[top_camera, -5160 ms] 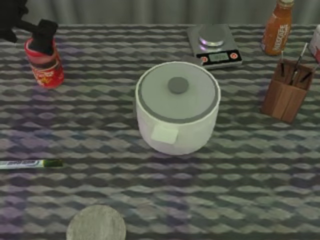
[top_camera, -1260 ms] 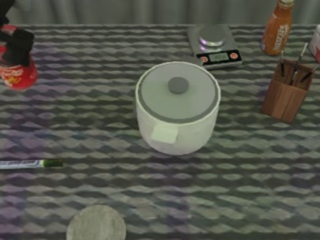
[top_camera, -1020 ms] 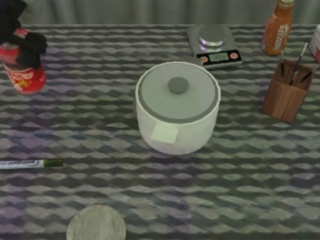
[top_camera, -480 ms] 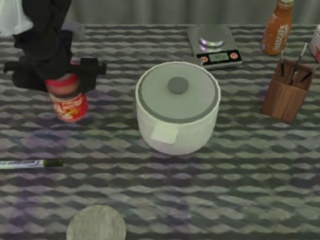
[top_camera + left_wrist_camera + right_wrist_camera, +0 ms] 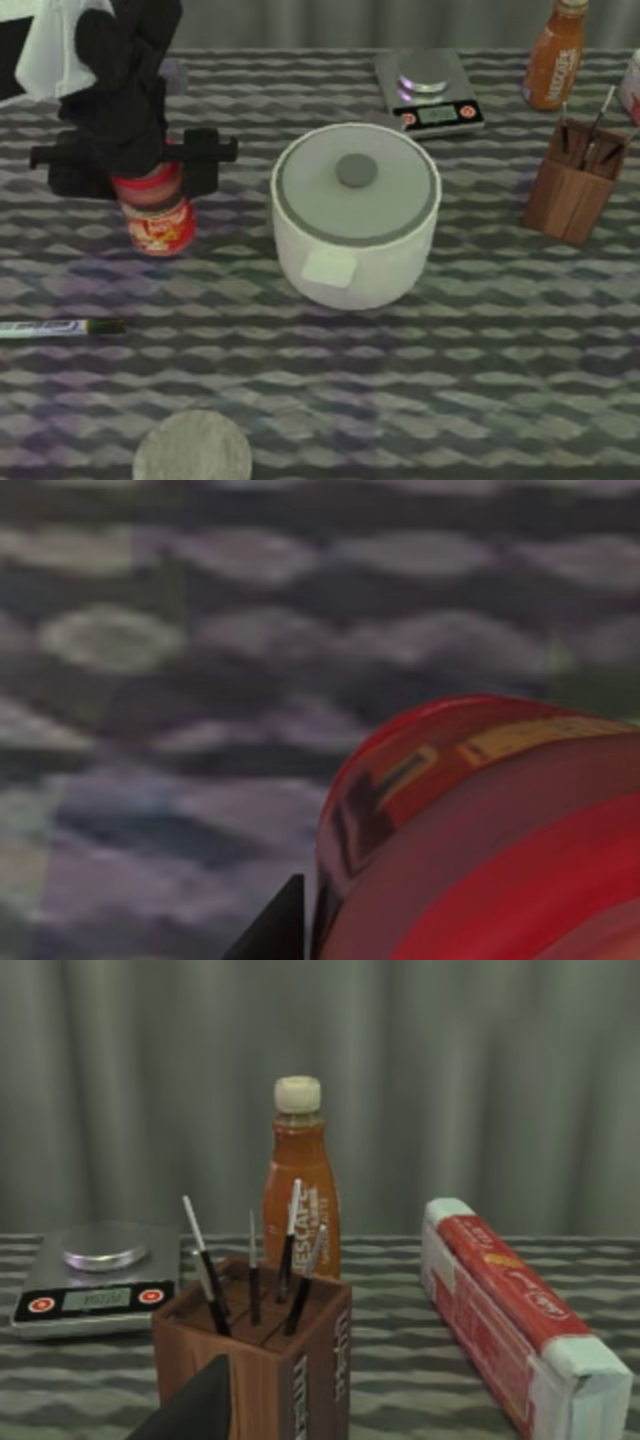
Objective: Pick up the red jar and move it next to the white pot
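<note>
Left of one white pot (image 5: 355, 213) — one red jar (image 5: 158, 213) | left end effector (image 5: 135, 165) gripping

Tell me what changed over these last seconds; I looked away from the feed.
The left gripper, jaws shut on the red jar, carried it from the table's far left corner rightward toward the white pot. Pot, scale, bottle and pen stayed put.

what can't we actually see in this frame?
- Red jar lid, top view: covered by the left end effector shut on it.
- Whether the jar touches the tablecloth: neither view shows its base.
- Left wrist view: jar cut off by the edges.
- White pot: only in the top view.
- Right end effector: out of the top view.
</note>
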Robot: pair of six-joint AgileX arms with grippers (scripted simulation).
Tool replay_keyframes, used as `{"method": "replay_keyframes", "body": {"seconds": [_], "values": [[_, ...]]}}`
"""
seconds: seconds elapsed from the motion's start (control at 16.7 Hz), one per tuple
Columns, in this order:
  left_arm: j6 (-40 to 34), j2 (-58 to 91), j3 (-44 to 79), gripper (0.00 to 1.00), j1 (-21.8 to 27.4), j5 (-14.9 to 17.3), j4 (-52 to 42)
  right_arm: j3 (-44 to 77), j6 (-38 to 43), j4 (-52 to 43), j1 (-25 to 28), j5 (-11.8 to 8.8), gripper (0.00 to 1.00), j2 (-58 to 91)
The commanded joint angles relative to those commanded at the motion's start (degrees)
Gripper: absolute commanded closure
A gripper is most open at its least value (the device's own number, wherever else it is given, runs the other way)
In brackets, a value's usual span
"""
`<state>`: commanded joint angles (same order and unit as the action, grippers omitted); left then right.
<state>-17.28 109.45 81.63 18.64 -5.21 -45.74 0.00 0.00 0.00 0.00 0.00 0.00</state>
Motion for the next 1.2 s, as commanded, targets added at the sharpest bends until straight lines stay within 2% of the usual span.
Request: {"method": "replay_keyframes", "body": {"seconds": [0.18,0.48,0.72,1.2], "values": [[0.21,0.80,-0.40,1.00,-0.33,0.12,0.89,0.00,0.00,0.00,0.00,0.00,0.00,0.00],[0.54,4.88,-3.78,1.00,-0.50,0.20,8.88,0.00,0.00,0.00,0.00,0.00,0.00,0.00],[0.57,5.38,-4.12,1.00,-0.52,0.20,9.55,0.00,0.00,0.00,0.00,0.00,0.00,0.00],[0.57,5.38,-4.12,0.40,-0.52,0.20,9.55,0.00,0.00,0.00,0.00,0.00,0.00,0.00]]}}
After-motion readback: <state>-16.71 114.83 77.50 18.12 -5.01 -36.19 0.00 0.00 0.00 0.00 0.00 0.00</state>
